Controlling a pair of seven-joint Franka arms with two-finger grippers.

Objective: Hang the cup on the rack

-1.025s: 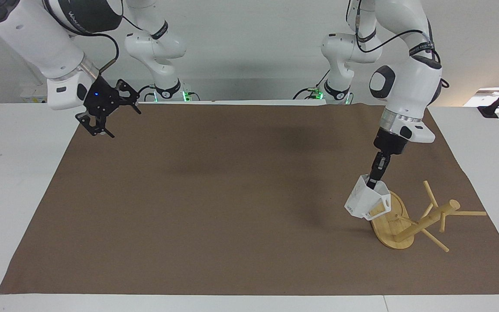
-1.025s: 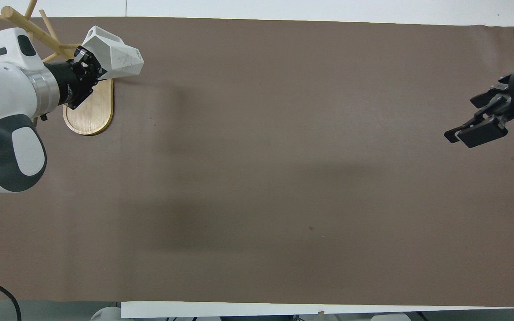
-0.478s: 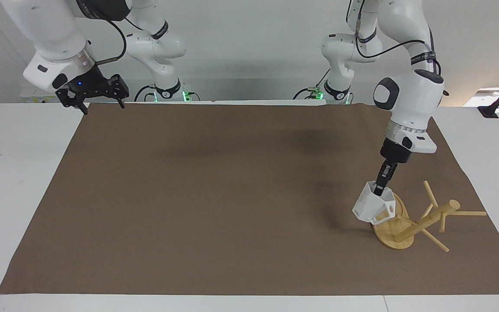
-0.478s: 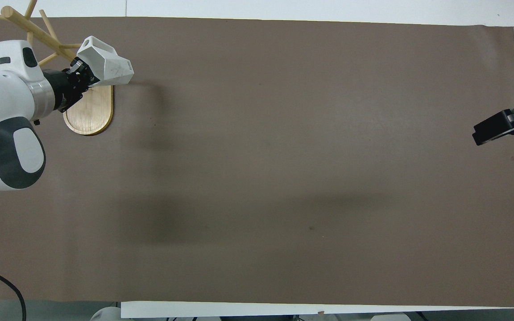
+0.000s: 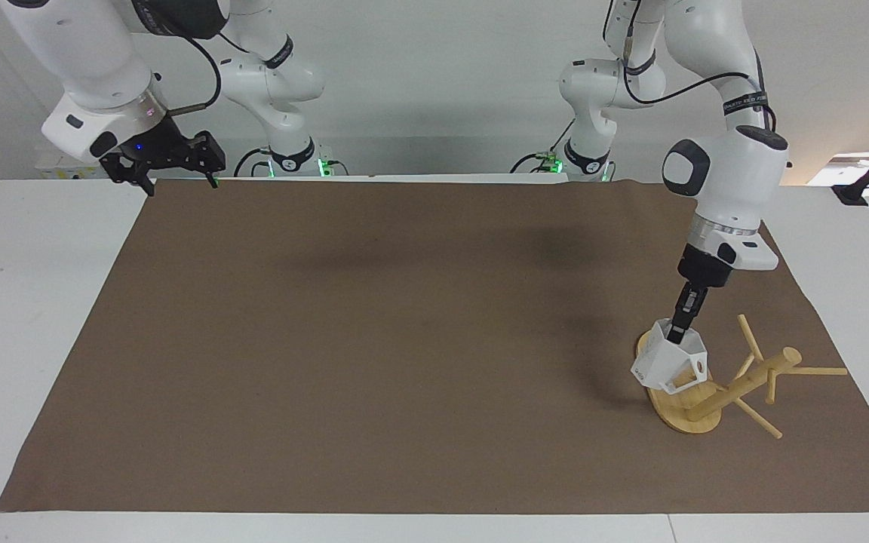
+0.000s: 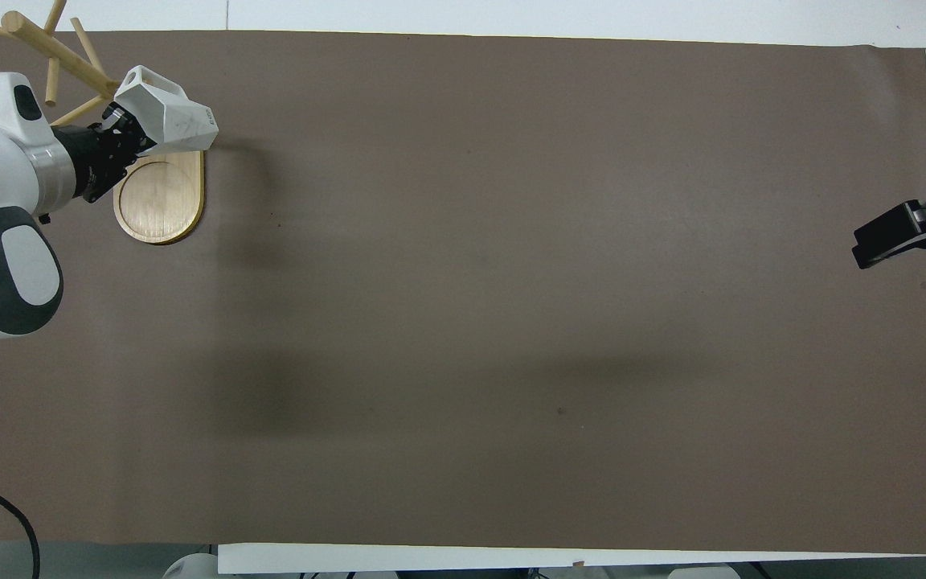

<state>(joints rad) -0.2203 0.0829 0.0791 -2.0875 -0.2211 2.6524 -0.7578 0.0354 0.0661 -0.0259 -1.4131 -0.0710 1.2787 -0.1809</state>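
Observation:
The white faceted cup point(image 5: 664, 366) hangs tilted just above the rack's oval base point(image 5: 695, 415), its blocky handle turned toward the post point(image 5: 751, 377). My left gripper point(image 5: 679, 335) comes down from above and is shut on the cup's rim. In the overhead view the cup point(image 6: 170, 119) covers the farther end of the rack's base point(image 6: 159, 201), with the left gripper point(image 6: 125, 130) beside it and the pegs point(image 6: 53, 56) fanning out past it. Whether the cup touches the rack, I cannot tell. My right gripper point(image 5: 178, 183) hovers open and empty over the mat's edge on its own side.
A brown mat point(image 5: 404, 339) covers most of the white table point(image 5: 19, 302). The bamboo rack stands near the mat's edge at the left arm's end. The right gripper point(image 6: 885, 241) shows only its dark tips at the mat's edge in the overhead view.
The left gripper has lowered the cup and carried it closer to the rack's post. The right arm swung up and back toward its base, then held still.

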